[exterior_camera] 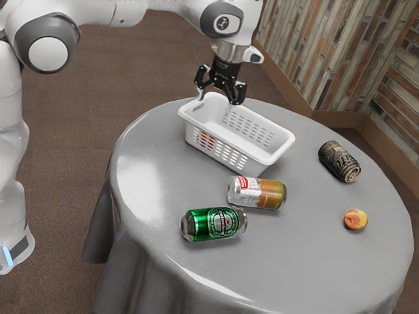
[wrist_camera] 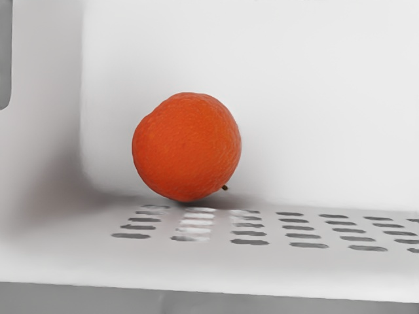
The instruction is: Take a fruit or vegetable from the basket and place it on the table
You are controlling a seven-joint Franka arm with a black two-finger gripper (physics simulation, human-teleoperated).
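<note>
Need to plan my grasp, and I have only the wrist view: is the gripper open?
Observer: Yes, the gripper is open, its fingers spread apart.
Operator: I see the orange in the basket. Any fruit outside it?
Observer: Yes, a small peach-like fruit lies on the table.
Operator: Anything else out there to avoid?
Observer: Three cans on their sides: a green can, a silver-and-gold can and a dark can.

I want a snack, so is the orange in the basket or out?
In: the orange sits inside the white basket, by its slotted wall.
</note>
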